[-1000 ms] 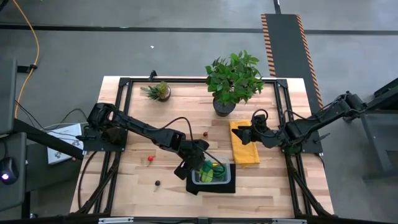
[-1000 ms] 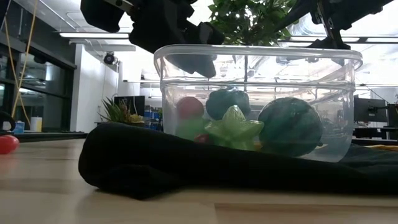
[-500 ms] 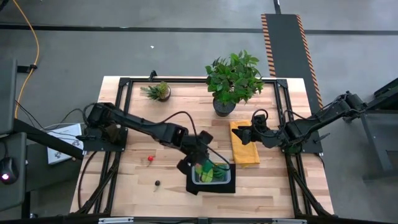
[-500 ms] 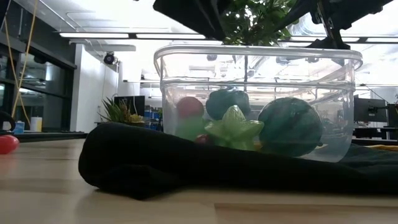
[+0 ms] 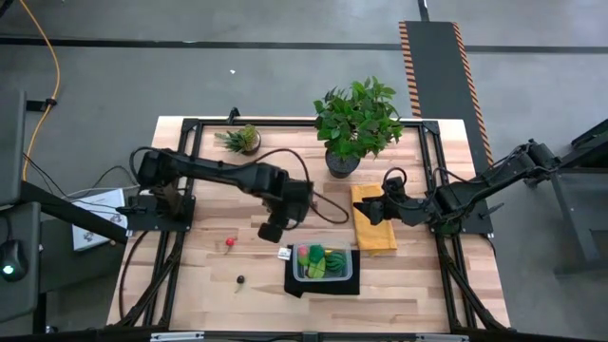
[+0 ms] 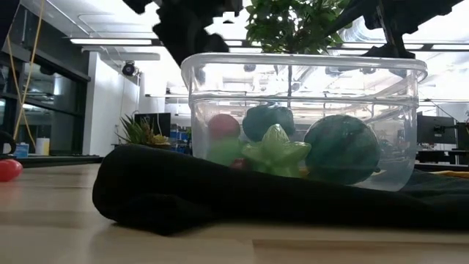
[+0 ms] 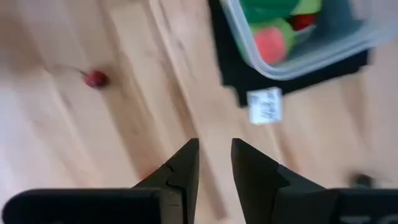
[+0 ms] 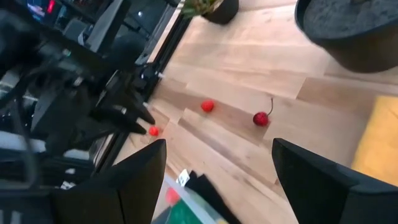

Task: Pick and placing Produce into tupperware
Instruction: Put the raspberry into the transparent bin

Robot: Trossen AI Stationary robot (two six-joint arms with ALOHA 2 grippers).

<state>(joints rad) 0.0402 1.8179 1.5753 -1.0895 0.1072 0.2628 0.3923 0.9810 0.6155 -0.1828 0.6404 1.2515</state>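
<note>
Left gripper (image 5: 271,231) hovering above bare wood, fingers (image 7: 181,176) nearly pressed together with only a thin gap, nothing between them. Clear tupperware (image 5: 322,263) just beyond the fingertips toward the front right, sitting on a black mat (image 5: 321,284) with a small white tag (image 7: 265,106) at the mat's near corner. Inside the container, seen from table height: a pink-red piece (image 6: 224,127), a green star-shaped piece (image 6: 276,153), a dark green melon-like ball (image 6: 341,149) and another dark green piece (image 6: 268,119) behind. A small red fruit (image 5: 230,242) on the table just to the gripper's outer side, a small dark berry (image 5: 240,279) farther toward the front edge, both apart from the container. A cherry with a stem (image 8: 261,118) and a second small red piece (image 8: 208,106) lying on the wood ahead of the right gripper.

Right gripper (image 5: 374,207) resting over the yellow cloth (image 5: 374,226), fingers (image 8: 134,180) spread wide, holding nothing. Large leafy potted plant (image 5: 357,122) just behind the cloth; a small spiky potted plant (image 5: 241,140) near the table's back edge, well behind the left gripper.
</note>
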